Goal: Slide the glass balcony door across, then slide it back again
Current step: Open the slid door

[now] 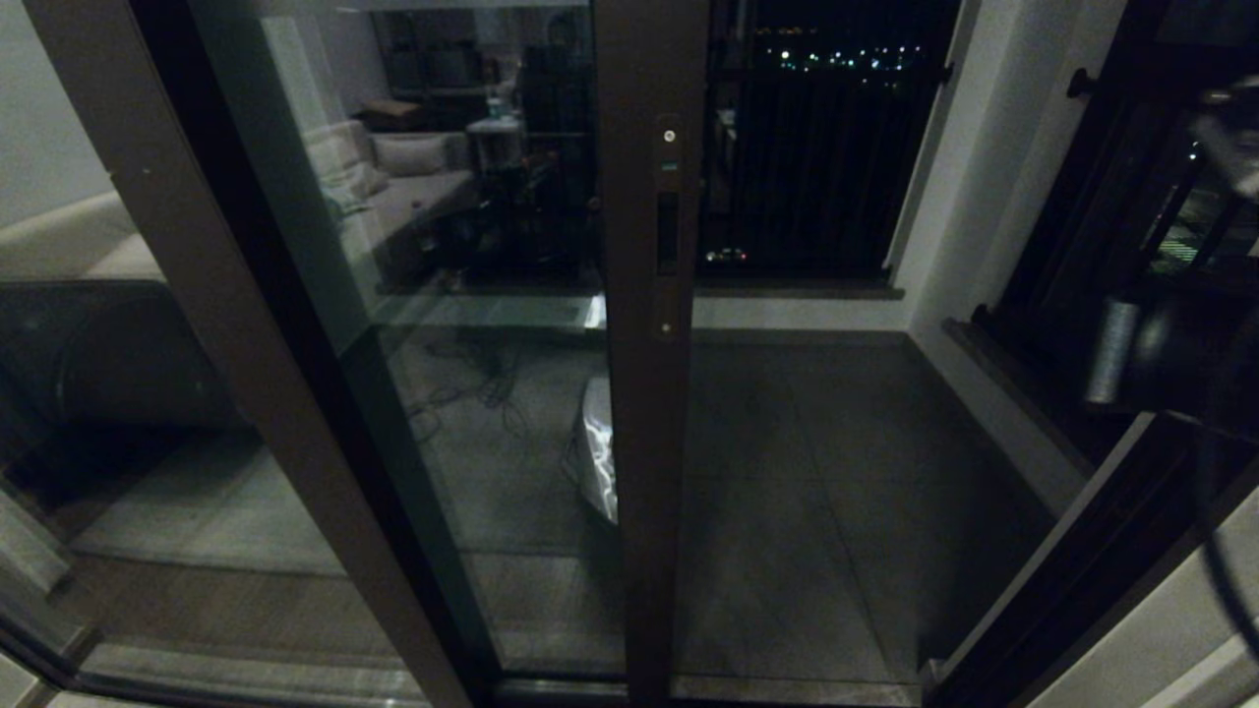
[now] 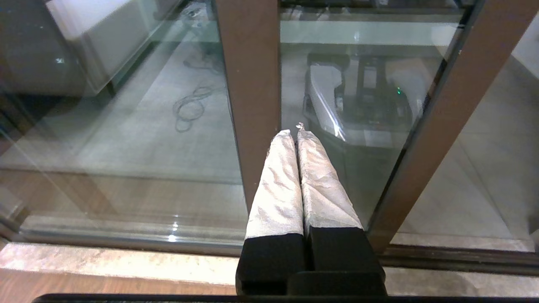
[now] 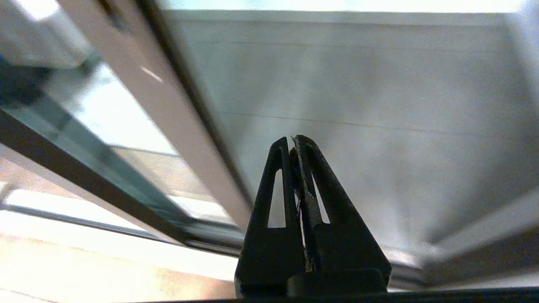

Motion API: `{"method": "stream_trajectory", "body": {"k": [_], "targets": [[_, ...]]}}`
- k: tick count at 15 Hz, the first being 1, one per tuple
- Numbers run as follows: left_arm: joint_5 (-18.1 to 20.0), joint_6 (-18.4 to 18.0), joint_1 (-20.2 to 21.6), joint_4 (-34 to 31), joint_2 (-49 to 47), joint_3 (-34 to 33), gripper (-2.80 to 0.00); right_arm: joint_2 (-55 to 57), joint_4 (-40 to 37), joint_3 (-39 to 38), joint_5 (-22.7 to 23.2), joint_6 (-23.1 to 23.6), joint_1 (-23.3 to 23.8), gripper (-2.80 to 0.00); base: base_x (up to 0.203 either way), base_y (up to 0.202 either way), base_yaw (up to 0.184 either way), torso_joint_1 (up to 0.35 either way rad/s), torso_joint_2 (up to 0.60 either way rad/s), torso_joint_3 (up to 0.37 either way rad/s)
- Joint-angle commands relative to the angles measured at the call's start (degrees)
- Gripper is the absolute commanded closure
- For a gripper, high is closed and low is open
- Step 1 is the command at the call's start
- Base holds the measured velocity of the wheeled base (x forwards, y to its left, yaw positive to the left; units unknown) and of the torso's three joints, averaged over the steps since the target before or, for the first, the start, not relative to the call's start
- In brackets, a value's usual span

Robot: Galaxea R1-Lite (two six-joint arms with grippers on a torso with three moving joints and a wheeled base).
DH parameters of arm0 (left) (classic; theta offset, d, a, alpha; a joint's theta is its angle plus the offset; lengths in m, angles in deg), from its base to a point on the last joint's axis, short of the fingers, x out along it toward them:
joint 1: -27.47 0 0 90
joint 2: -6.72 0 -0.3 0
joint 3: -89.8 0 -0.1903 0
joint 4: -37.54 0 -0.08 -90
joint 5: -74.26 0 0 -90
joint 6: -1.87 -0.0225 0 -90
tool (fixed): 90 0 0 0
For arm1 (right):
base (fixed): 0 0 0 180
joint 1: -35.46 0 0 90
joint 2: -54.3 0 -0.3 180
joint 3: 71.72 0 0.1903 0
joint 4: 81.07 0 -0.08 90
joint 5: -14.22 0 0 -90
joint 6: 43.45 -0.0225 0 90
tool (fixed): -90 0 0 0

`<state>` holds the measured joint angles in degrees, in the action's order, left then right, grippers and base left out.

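Standing partway across the opening, the glass balcony door [image 1: 492,324] shows its brown upright edge [image 1: 649,393] near the middle of the head view, with the narrow black handle slot [image 1: 668,232] on it and bare balcony floor [image 1: 816,472] to its right. The right claw [image 3: 294,139] has its two black fingers pressed together, holding nothing; it points forward, nearly level, at the open gap, with the door's edge [image 3: 168,118] just beside it and not touching. The left claw [image 2: 294,132], its wrapped fingers [image 2: 278,185] together and empty, is held nearly level, pointing forward at the glass, well above the bottom track [image 2: 126,242]
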<state>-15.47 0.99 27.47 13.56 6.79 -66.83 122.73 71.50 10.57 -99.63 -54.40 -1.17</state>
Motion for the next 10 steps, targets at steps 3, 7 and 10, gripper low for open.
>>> {"method": "stream_trajectory", "body": {"k": [3, 7, 10], "targets": [[0.0, 0.0, 0.0, 0.0, -0.1, -0.1, 0.00, -37.6, -20.6, -6.9, -1.1, 7.8, 15.6, 0.00, 0.000, 0.000, 0.000, 0.000, 0.00, 0.000], [0.0, 0.0, 0.0, 0.0, 0.0, -0.1, 0.00, -52.6, -29.2, -5.4, -0.6, 23.2, 29.6, 0.00, 0.000, 0.000, 0.000, 0.000, 0.00, 0.000], [0.0, 0.0, 0.0, 0.0, 0.0, -0.1, 0.00, -52.5, -33.1, -0.9, -0.2, 24.1, 31.9, 0.00, 0.000, 0.000, 0.000, 0.000, 0.00, 0.000]]}}
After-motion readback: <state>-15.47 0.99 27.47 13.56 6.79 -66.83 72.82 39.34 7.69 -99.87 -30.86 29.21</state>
